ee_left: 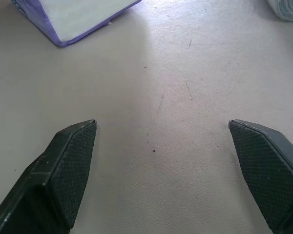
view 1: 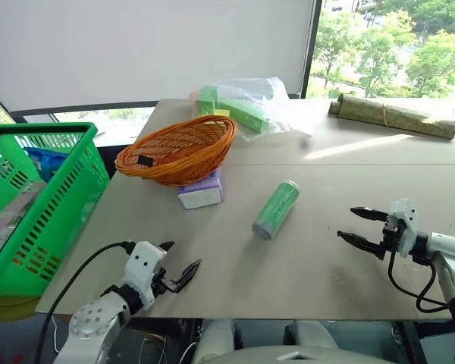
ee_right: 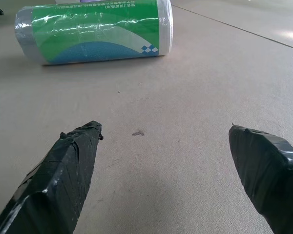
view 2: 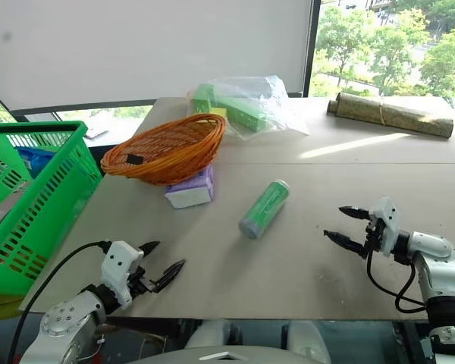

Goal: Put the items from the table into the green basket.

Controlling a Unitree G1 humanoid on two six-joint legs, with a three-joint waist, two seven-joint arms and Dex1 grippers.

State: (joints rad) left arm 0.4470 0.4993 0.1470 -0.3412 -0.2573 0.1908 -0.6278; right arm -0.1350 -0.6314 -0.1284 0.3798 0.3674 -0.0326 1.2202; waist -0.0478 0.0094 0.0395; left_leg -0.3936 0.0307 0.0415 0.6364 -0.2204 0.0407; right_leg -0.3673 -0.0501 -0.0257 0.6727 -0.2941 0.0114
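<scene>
A roll of plastic bags with a green label (view 1: pixel 276 209) lies on its side near the middle of the beige table (view 1: pixel 326 273). The lavender tissue packet (view 1: pixel 201 190) rests against the front of the orange wicker basket. The green basket (view 1: pixel 38 205) stands off the table's left edge. My left gripper (view 1: pixel 180 262) hovers open over the table's front left corner, short of the packet (ee_left: pixel 78 17). My right gripper (view 1: pixel 353 225) is open at the front right, pointing toward the roll (ee_right: pixel 95 30) with bare table between them.
An orange wicker basket (view 1: pixel 178 149) sits at the table's left back. Behind it lies a clear bag of green blocks (view 1: pixel 243 106). A rolled mat (view 1: pixel 393 115) lies at the far right. A seam (view 1: pixel 349 163) crosses the tabletop.
</scene>
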